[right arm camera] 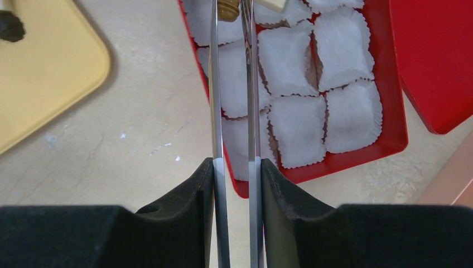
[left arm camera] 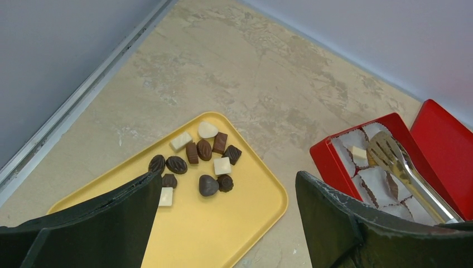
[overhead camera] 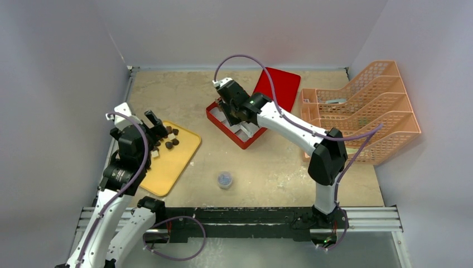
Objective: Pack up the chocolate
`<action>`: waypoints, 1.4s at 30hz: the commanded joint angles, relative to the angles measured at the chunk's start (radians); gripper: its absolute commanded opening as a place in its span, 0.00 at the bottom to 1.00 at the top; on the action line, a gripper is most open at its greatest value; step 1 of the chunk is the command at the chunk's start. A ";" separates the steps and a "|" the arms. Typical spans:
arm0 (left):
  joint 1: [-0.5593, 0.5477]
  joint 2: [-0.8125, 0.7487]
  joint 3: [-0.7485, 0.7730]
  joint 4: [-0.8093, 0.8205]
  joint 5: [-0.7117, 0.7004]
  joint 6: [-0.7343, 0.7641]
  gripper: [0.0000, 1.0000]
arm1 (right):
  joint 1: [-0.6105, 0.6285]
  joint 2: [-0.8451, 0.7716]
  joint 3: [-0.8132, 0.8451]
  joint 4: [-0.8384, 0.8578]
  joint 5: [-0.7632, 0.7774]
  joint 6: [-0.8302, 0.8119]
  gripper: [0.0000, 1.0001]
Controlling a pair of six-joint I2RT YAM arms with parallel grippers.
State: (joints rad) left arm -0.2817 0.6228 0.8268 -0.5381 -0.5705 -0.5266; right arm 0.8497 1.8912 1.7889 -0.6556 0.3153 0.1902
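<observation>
Pinching the tongs (right arm camera: pixel 216 111) in my right gripper (right arm camera: pixel 236 167), jaws narrow, lets me reach the liners (right arm camera: pixel 295 125) of the red box (left arm camera: pixel 323 164) just ahead, where one cream piece (left arm camera: pixel 358 152) sits. My left gripper (left arm camera: pixel 228 177) hangs wide above the chocolate (left arm camera: pixel 203 151) on the yellow tray (left arm camera: pixel 223 234) below, probably waiting its turn.

The beige stone-look surface (left arm camera: pixel 234 72) is matt and mottled. The rounded yellow plastic tray (left arm camera: pixel 223 229) is smooth, and the small dark brown chocolates (left arm camera: pixel 207 184) are faintly glossy. White crimped paper liners (right arm camera: pixel 298 128) fill the glossy red box (right arm camera: pixel 394 120). The slim metal tongs (right arm camera: pixel 216 100) gleam.
</observation>
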 commanded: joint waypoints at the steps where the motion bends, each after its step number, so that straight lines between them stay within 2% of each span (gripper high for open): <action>1: 0.003 -0.009 0.008 0.056 0.010 0.030 0.89 | -0.041 -0.032 -0.013 0.072 -0.039 0.008 0.21; 17: 0.003 -0.025 0.002 0.056 -0.004 0.037 0.89 | -0.057 0.095 0.035 0.103 -0.095 0.005 0.24; 23: 0.003 -0.025 0.003 0.056 -0.005 0.037 0.89 | -0.057 0.119 0.044 0.102 -0.092 0.006 0.29; 35: 0.003 -0.024 0.012 0.051 -0.002 0.032 0.89 | -0.057 0.101 0.078 0.068 -0.056 -0.011 0.43; 42: 0.003 -0.029 0.041 0.030 0.001 0.027 0.89 | -0.057 0.055 0.104 0.015 -0.039 -0.004 0.43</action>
State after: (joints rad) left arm -0.2817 0.6056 0.8265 -0.5327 -0.5686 -0.5114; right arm 0.7910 2.0350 1.8336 -0.6182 0.2371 0.1867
